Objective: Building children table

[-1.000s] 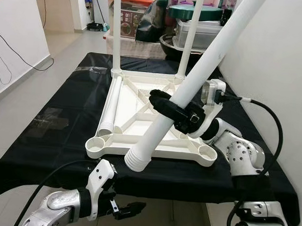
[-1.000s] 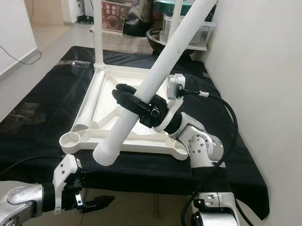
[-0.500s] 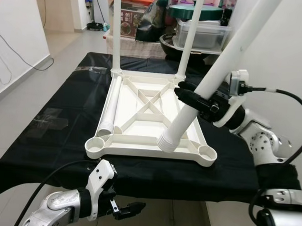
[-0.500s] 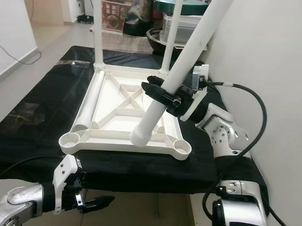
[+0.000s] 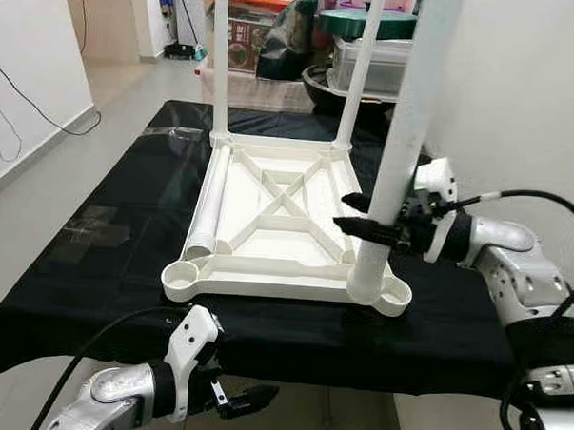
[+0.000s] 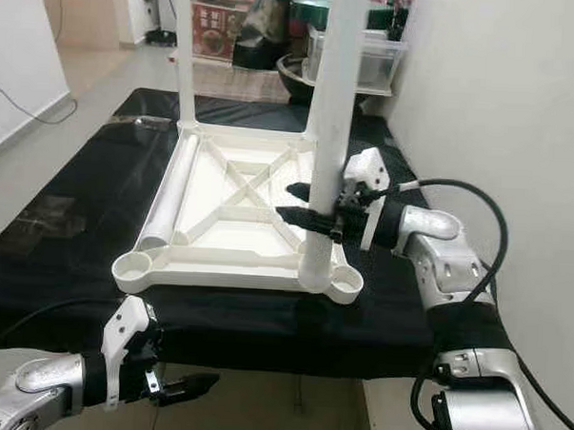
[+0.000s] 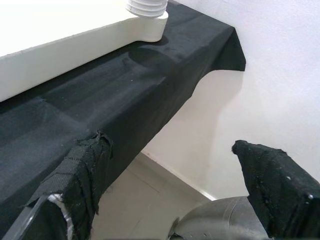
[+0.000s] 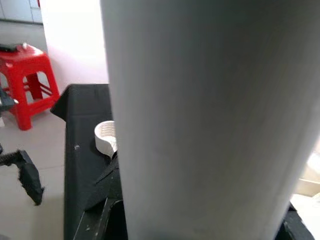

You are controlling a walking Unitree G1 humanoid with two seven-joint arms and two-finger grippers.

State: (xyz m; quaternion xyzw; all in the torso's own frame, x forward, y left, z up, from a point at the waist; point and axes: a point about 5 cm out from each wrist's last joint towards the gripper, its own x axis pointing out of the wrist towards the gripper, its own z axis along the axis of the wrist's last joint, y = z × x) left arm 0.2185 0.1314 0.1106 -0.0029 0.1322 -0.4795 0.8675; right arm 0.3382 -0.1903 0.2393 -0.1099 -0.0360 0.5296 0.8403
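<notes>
Right gripper [image 5: 356,213] holds white leg [image 5: 400,153] upright beside tabletop [image 5: 265,271] corner socket.

Even, bright indoor light falls from above, and the head views are sharp. The black cloth [image 5: 96,235] shows faint sheen patches. Soft shadow lies under the white table frame [image 5: 265,271]. Close up, the white leg [image 8: 210,120] is blurred and grey.

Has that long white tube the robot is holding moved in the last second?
Yes. The white tube swung from a steep slant to upright, its lower end now just left of the near right corner socket of the tabletop, with the right pincer clamped on it.
</notes>
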